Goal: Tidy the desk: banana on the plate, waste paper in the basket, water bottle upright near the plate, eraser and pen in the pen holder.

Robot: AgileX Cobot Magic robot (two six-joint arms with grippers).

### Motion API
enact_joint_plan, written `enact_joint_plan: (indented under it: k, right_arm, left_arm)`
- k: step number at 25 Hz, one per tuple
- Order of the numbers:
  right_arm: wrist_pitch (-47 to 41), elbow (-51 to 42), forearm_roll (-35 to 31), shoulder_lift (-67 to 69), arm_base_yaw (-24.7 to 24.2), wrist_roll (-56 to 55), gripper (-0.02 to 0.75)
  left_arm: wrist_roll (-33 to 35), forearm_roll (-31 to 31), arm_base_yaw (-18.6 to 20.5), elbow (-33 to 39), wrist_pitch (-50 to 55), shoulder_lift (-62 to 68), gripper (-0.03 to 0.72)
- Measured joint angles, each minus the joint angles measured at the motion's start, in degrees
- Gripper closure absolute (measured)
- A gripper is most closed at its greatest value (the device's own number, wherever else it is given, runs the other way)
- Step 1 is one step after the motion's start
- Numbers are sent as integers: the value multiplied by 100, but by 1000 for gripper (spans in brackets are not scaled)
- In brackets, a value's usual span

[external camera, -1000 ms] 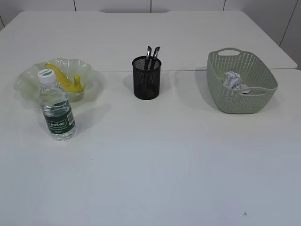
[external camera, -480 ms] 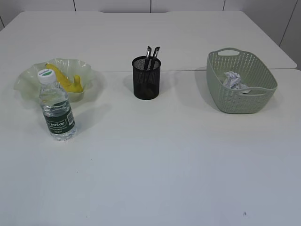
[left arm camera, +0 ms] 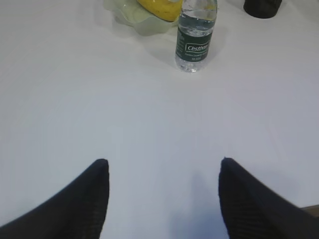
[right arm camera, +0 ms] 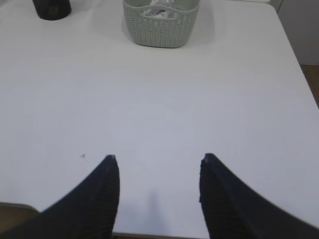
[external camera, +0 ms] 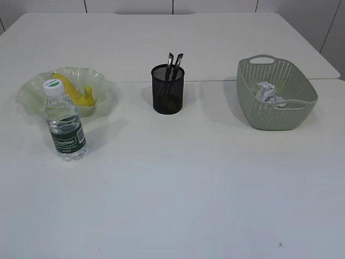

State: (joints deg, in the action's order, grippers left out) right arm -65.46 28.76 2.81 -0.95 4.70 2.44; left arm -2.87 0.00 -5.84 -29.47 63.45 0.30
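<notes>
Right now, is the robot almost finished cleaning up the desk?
Nearly all looks done. The banana lies on the plate, the bottle stands upright beside it, the paper is in the basket, and the pen stands in the holder. The eraser cannot be seen; it may be inside the holder. Nothing is in hand: the left gripper and right gripper are open and empty.

White tables [external camera: 215, 178] before pale panelled wall [external camera: 215, 5].
</notes>
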Motion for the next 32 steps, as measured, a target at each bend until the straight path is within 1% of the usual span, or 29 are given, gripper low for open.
enact_joint_plan:
  k: [3, 6, 12, 16, 25, 32]
  right_arm:
    - [0, 0, -21, 0, -197, 0, 346]
    - [0, 0, -41, 0, -346, 0, 346]
    - [0, 0, -53, 0, -422, 0, 346]
    - [0, 0, -53, 0, -422, 0, 346]
    - [0, 0, -153, 0, -422, 196, 346]
    - [9, 0, -281, 0, -422, 571, 346]
  left_arm:
    - [0, -30, 9, 0, 0, 0, 204]
    - [0, -30, 127, 0, 0, 0, 206]
    - [0, -30, 474, 0, 0, 0, 223]
    - [0, -30, 613, 0, 0, 0, 224]
    - [13, -133, 639, 0, 0, 0, 224]
    - [486, -331, 639, 0, 0, 0, 249]
